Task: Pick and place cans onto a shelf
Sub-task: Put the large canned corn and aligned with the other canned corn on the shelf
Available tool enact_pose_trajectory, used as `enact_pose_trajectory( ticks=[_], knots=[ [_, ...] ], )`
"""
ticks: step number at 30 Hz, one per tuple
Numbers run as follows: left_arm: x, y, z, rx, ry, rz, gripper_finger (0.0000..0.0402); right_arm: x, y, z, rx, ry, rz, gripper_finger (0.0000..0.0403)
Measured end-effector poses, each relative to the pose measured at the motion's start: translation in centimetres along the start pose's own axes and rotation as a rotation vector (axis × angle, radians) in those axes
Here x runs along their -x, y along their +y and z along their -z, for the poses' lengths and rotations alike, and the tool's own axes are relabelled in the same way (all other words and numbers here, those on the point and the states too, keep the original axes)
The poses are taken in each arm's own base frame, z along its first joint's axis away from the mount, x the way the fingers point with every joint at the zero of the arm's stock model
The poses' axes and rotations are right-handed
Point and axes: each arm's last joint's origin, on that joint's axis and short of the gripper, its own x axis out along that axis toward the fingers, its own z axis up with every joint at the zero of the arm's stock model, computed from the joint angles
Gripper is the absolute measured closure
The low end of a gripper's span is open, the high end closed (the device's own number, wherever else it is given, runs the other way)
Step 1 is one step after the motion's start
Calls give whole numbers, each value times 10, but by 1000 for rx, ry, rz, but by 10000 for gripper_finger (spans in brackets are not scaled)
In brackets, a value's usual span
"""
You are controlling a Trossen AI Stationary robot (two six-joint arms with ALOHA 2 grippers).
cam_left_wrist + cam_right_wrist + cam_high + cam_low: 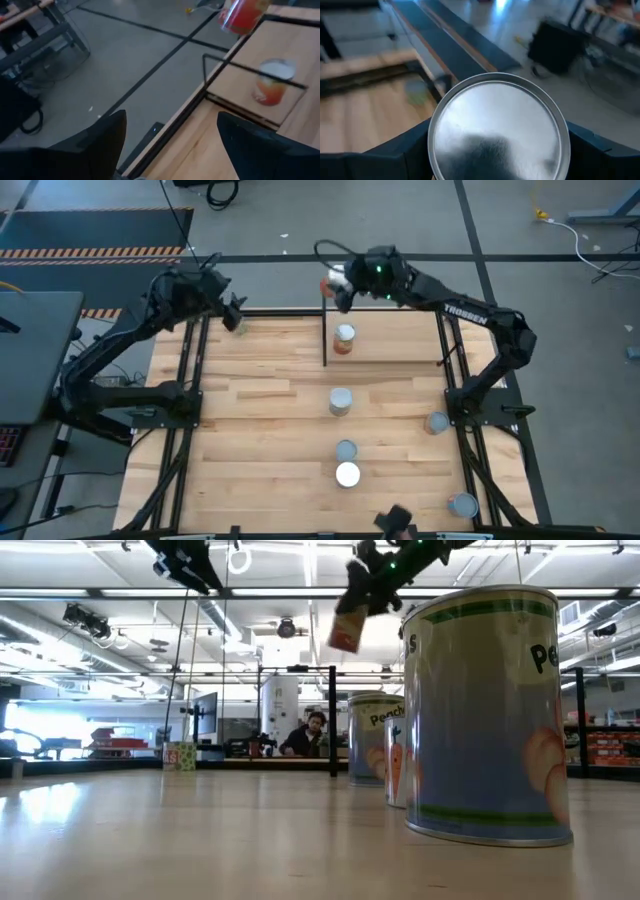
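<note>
My right gripper (338, 286) is shut on a can with a red label (329, 283), high above the far left corner of the shelf (400, 330). The shelf is a light-wood board framed by black posts. The held can also shows in the low view (348, 628) and in the left wrist view (243, 13). One orange-labelled can (344, 338) stands upright on the shelf. Several more cans stand on the tabletop, among them a silver-topped one (341, 401) and a white-topped one (347, 474). My left gripper (170, 145) is open and empty over the table's far left corner (235, 315). My right gripper pinches the can's side wall between its two fingers (592, 150), one on each side. The can's shiny round end (499, 125) faces the wrist camera. The can hangs tilted (348, 628), lifted clear of the table and the shelf.
Cans stand down the table's middle (346, 450) and along its right side (437, 422), (463, 505). In the low view a large peach can (490, 710) stands close. A small object (238, 328) lies at the far left. A black upright post (325, 330) stands below the held can. A person (312, 735) sits beyond the table.
</note>
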Motion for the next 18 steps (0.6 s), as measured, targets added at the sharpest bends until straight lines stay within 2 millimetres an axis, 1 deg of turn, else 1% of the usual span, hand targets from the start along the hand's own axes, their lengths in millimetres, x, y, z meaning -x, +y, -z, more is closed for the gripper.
enact_pose_trajectory(
  ticks=[4,7,9,13,18],
  knots=[
    [-5,14,4,10,24,-29,84,-13,-22,8,-1,82,35,81],
    [-5,16,4,17,16,9,84,-17,-38,16,-22,118,14,81],
    [-5,15,4,15,15,31,84,-19,-45,25,-36,149,7,81],
    [-5,15,5,-12,23,38,84,-25,-51,49,-115,245,17,81],
    [-5,15,5,-11,13,43,84,-33,-49,76,-183,300,24,81]
  ],
)
